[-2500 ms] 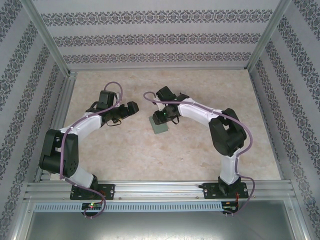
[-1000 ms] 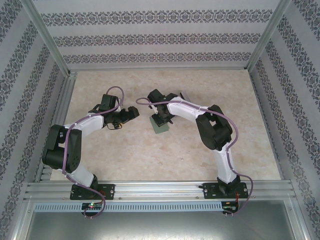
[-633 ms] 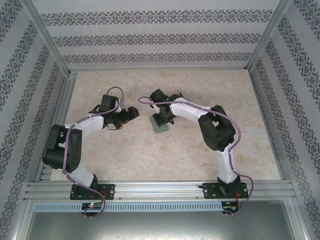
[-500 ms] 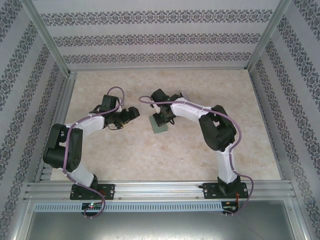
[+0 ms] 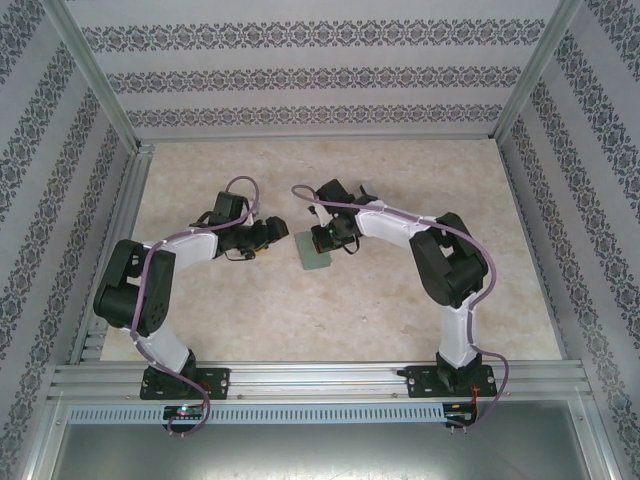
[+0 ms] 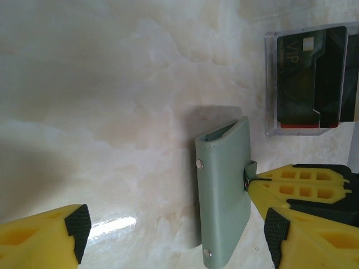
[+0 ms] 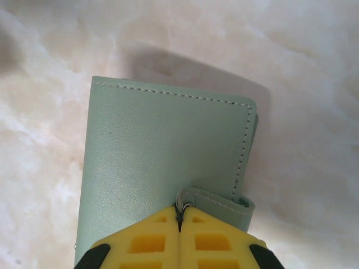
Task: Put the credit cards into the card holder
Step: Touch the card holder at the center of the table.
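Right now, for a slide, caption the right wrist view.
Right gripper, shut, pinching the snap tab of the closed green card holder on the table.

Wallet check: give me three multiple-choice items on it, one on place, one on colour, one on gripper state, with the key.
1. Where is the wallet?
A in a drawer; B on the table; C held up in the air.
2. What colour is the wallet?
A brown; B red; C pale green.
3. The right gripper is:
A shut on the wallet's tab; B wide open; C half open, touching nothing.
Key: 1 B, it lies on the marbled top. 2 C, both wrist views show it green. 3 A, its yellow fingertips meet on the snap tab.
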